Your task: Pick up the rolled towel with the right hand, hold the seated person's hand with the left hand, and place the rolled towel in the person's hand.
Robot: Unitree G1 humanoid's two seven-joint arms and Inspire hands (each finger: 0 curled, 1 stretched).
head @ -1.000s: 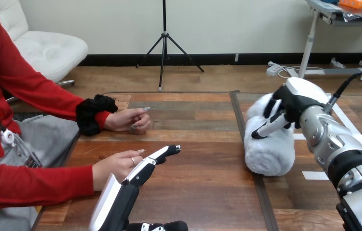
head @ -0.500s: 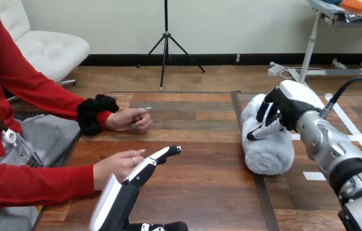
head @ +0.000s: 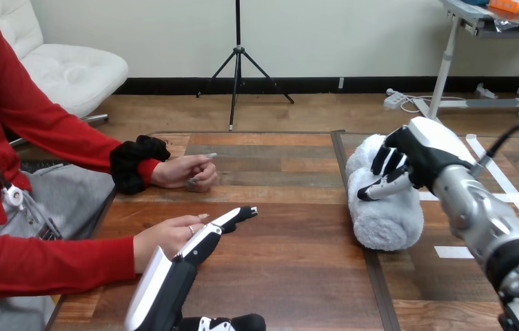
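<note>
Under the right hand, rolled towel half-hidden

wall: pale | floor: wood planks | white chair far left | black tripod centre | wooden table foreground

Bright, even light fills the room, seemingly from above. The fluffy white rolled towel throws only a soft, short shadow on the dark brown wooden table. The right arm's silver metal forearm carries pale glints.

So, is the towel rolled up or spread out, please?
Rolled: the towel lies on the table as a thick white cylinder, with nothing spread flat.
</note>
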